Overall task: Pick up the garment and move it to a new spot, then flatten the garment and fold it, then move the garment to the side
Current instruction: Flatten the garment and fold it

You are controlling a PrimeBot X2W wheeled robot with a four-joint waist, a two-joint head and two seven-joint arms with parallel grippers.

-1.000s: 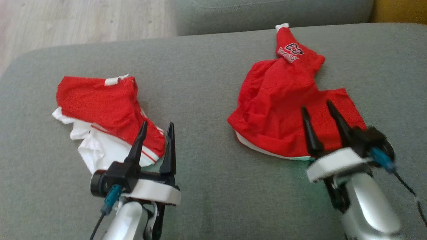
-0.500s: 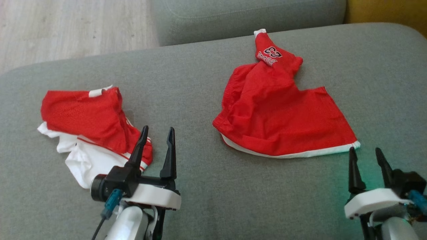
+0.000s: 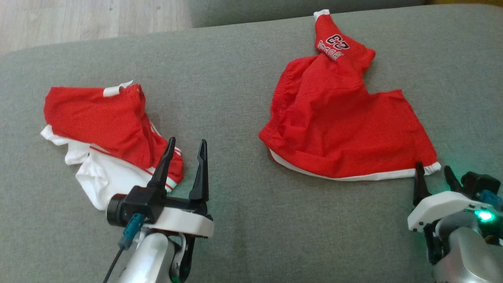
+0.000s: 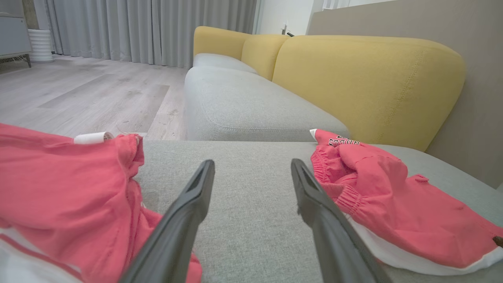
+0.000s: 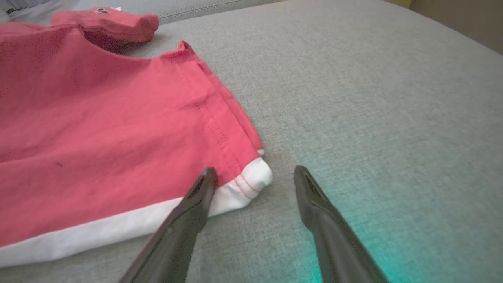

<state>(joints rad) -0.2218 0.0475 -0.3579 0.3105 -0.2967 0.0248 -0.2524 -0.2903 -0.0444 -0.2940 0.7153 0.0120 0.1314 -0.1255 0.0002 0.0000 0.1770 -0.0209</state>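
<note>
On a grey sofa seat (image 3: 243, 78) with a yellow backrest (image 4: 365, 74), by pale wood floor (image 4: 90, 94) and grey curtains (image 4: 149, 27), the red shorts (image 3: 346, 129) lie just before the right pincer (image 3: 434, 166), spread wide and empty like the left pincer (image 3: 187, 140).

Red shorts (image 3: 346, 125): upside-down "23"; word beneath it unreadable.

left gripper (image 3: 187, 140): 2 long black tapered fingers (image 3: 161, 167), white wrist plate (image 3: 184, 227)
right gripper (image 3: 433, 166): same build, green light (image 3: 484, 215)
forearms (image 3: 149, 259): silver
cable (image 3: 133, 232): teal plug, black lead
</note>
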